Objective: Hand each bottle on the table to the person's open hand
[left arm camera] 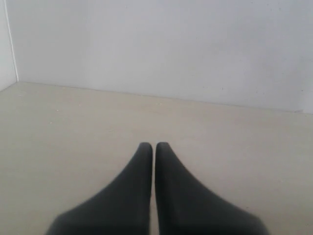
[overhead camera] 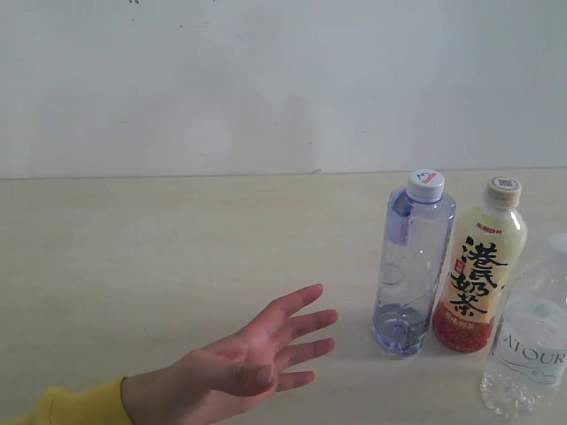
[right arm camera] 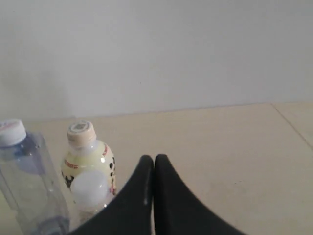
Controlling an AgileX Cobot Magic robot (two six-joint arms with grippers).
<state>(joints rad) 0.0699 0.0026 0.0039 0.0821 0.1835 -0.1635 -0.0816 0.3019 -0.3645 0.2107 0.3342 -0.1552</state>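
Observation:
Three bottles stand upright on the table (overhead camera: 159,248) at the right: the tall bluish-purple bottle (overhead camera: 413,264) with white cap, the cream milk-tea bottle (overhead camera: 478,266) beside it, and the clear ATOUR water bottle (overhead camera: 530,341) nearest the right edge. The person's open hand (overhead camera: 257,354), palm up with a yellow cuff, rests at the lower left of them. No gripper shows in the exterior view. My right gripper (right arm camera: 154,159) is shut and empty, with the bluish-purple bottle (right arm camera: 24,176), milk-tea bottle (right arm camera: 88,159) and water bottle cap (right arm camera: 89,188) beside it. My left gripper (left arm camera: 154,146) is shut over bare tabletop.
A plain white wall (overhead camera: 283,80) runs behind the table's far edge. The yellow sleeve (overhead camera: 66,405) enters from the lower left corner. Bare tabletop (left arm camera: 73,127) lies ahead of the left gripper.

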